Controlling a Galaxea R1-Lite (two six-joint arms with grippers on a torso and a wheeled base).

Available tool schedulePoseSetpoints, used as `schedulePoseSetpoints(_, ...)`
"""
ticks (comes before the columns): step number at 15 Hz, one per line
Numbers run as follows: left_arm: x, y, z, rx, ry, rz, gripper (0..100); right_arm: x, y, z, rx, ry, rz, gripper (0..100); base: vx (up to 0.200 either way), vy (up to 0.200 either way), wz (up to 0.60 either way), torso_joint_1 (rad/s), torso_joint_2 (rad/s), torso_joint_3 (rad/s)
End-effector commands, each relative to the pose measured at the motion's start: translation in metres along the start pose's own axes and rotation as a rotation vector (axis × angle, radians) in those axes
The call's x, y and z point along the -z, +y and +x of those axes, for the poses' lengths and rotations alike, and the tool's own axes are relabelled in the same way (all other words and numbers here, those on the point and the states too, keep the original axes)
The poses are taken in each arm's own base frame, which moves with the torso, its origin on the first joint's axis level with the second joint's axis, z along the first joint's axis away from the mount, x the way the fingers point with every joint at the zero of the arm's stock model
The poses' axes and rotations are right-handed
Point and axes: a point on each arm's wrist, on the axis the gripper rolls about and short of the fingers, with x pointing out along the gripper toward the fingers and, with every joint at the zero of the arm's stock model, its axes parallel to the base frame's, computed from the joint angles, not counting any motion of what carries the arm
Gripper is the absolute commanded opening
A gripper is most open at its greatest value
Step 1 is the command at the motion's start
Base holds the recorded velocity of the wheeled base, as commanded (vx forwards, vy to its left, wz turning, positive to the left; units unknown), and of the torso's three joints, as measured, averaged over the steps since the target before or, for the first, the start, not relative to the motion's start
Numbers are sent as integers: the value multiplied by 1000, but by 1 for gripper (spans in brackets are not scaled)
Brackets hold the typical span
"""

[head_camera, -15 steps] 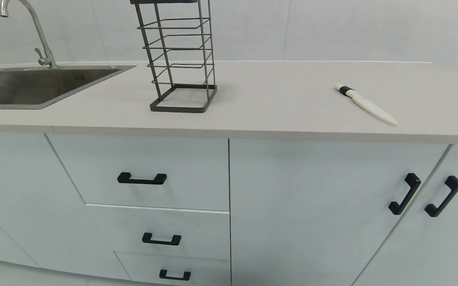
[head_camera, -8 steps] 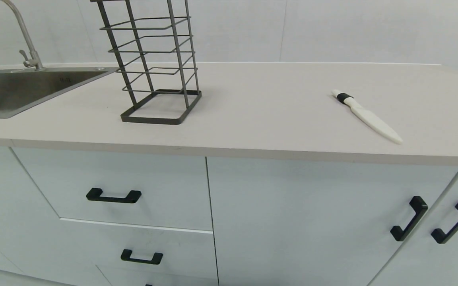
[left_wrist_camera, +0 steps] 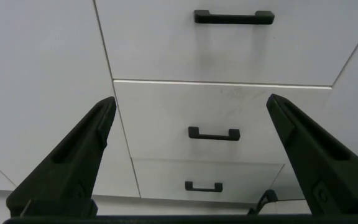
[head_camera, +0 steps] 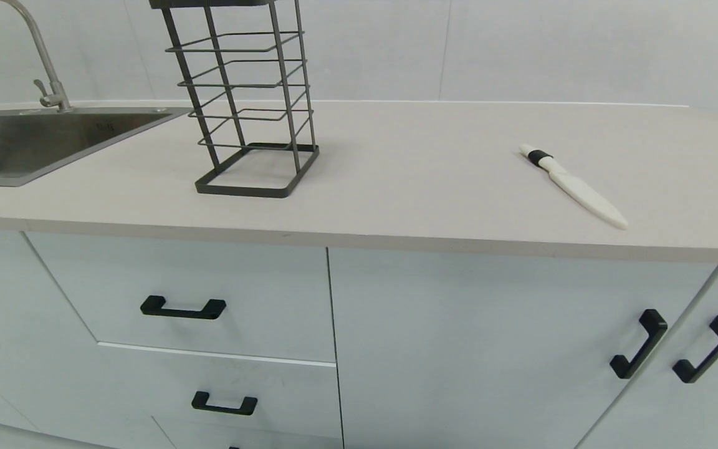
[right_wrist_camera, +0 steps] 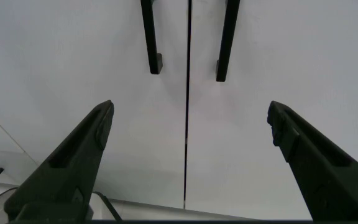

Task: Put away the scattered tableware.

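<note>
While the sink [head_camera: 53, 134] sits at the counter's [head_camera: 409, 174] left end, the wire rack [head_camera: 247, 106] stands upright beside it and the white knife [head_camera: 574, 187] lies flat, well apart to the right. The left gripper [left_wrist_camera: 190, 104] is spread wide before the drawers [left_wrist_camera: 229, 112], and the right gripper [right_wrist_camera: 190, 111] is spread wide before the cupboard doors [right_wrist_camera: 104, 124].

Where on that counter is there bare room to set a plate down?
The widest bare patch lies between the wire rack and the white knife. A smaller strip sits between rack and sink. Nothing is crowded.
</note>
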Motion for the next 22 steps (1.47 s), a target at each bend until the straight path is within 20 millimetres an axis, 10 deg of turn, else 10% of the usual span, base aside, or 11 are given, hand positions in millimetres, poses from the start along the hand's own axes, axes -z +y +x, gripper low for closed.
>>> schedulePoseSetpoints(1, 0, 0, 0, -1, -1, 0, 100, 0, 0, 0, 0, 1, 0, 100, 0, 0, 0, 129, -261, -110)
schedulePoseSetpoints(22, 0, 0, 0, 1, 1, 0, 100, 0, 0, 0, 1, 1, 0, 100, 0, 0, 0, 229, -465, -244)
